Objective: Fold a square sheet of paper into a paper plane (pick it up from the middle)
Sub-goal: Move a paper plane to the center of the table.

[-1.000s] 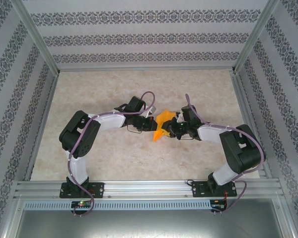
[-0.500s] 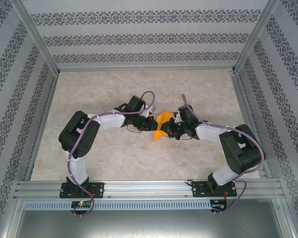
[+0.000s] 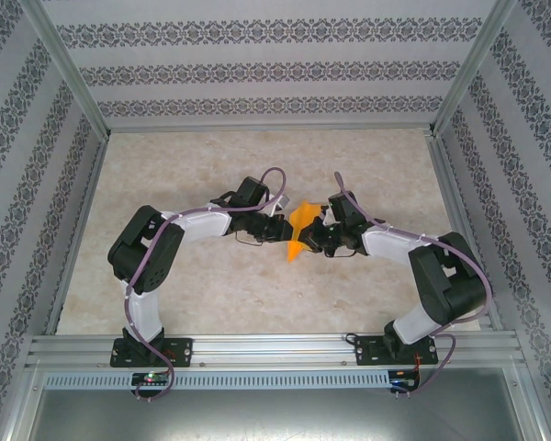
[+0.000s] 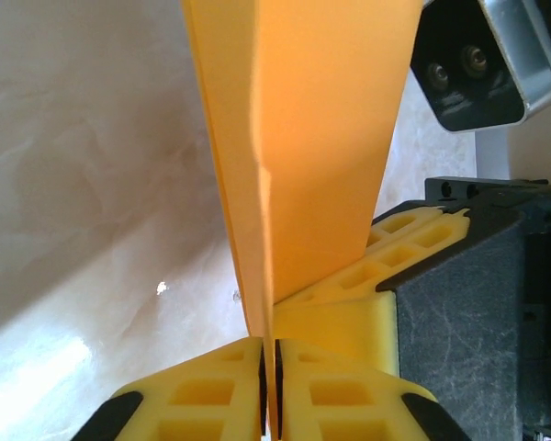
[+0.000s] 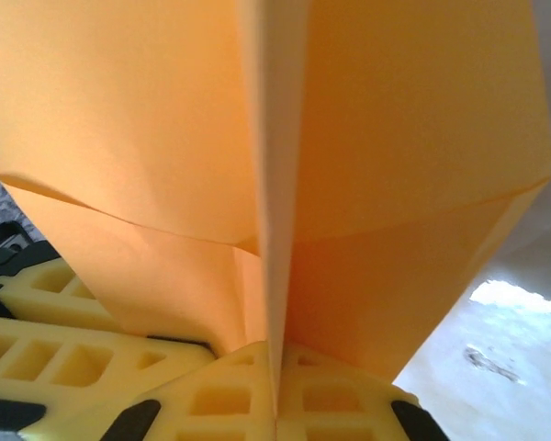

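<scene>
- Orange paper (image 3: 300, 231), folded along a centre crease with its point toward the near edge of the worktop (image 3: 211, 285), is held over the worktop's middle.
- Left pincer (image 4: 269, 395), just left of the worktop's centre, is easing open around the paper's folded edge.
- Right pincer (image 5: 275, 400), just right of the worktop's centre, is pressed closed on the same crease, close beside its partner.

The left pincer (image 4: 269, 367) eases open around the orange paper (image 4: 321, 138) — edge-on.
</scene>
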Controlling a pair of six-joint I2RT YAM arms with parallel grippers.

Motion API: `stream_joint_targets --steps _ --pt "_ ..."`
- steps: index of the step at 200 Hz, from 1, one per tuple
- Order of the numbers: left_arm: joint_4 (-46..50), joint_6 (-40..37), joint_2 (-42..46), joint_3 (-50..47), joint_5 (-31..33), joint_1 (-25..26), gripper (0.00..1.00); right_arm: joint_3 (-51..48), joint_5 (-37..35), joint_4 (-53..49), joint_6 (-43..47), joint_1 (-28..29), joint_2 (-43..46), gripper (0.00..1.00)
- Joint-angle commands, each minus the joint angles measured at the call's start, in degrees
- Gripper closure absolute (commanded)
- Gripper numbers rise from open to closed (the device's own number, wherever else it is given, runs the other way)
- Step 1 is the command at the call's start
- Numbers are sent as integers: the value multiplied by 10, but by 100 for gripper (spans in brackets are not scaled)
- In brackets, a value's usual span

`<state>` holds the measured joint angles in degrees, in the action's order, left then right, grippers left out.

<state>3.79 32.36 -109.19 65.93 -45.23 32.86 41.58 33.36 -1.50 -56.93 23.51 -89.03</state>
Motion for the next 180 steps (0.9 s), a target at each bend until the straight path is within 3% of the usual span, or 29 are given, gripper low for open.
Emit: stream_joint_targets --steps 1,57,85,180 --pt "-21 4 26 -10 -9 -8 82 25 -51 -91 53 8 21 97" --pt "-9 -1 86 -67 8 -32 63 105 -176 -292 158 45 3 100" --pt "48 -33 132 -105 40 -46 57 146 -211 -338 179 82 -36 100" --pt "129 -65 228 -170 82 -75 54 290 -323 -435 202 177 -170 96"
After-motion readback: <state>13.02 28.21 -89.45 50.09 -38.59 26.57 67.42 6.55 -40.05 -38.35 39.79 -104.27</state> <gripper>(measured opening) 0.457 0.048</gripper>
